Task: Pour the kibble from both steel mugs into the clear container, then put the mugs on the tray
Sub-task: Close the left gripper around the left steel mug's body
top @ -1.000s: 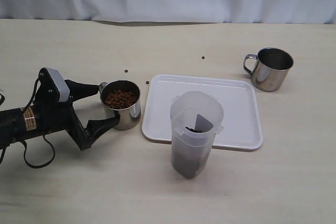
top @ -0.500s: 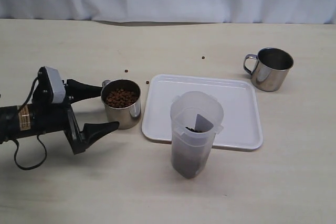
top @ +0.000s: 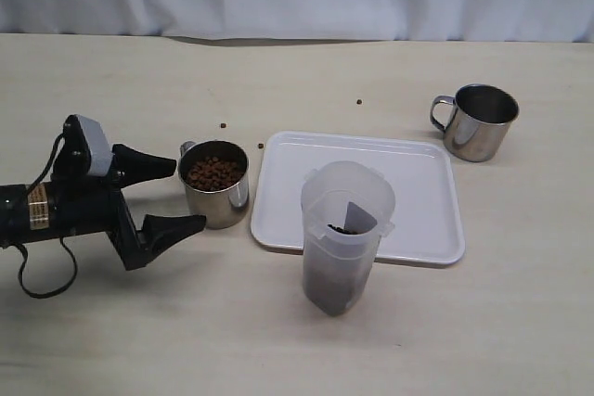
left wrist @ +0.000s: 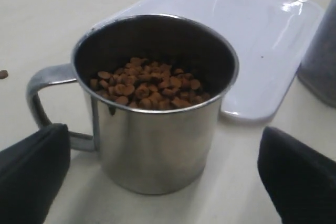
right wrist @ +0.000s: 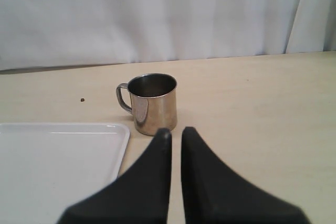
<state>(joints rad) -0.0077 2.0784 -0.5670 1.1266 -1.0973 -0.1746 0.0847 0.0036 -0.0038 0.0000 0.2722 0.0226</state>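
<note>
1. The left hand [top: 188, 194] lies low over the tabletop [top: 139, 340], released. Its two fingers are spread wide, one on each side of a steel mug [top: 218, 203], gripping nothing.
2. That mug stands upright just left of the white tray [top: 418, 183] and holds brown kibble [top: 213, 174].
3. The right hand [right wrist: 175, 131] is clenched, with only a slim gap between its fingers and nothing in it.
4. The second mug [top: 476, 122] stands upright on the tabletop past the tray's far right corner, apart from the right hand. Its inside looks dark and empty.
5. The clear container [top: 343, 229] stands upright at the tray's near edge, with dark kibble low inside.
6. A few stray pellets [top: 224, 125] lie on the tabletop.
</note>
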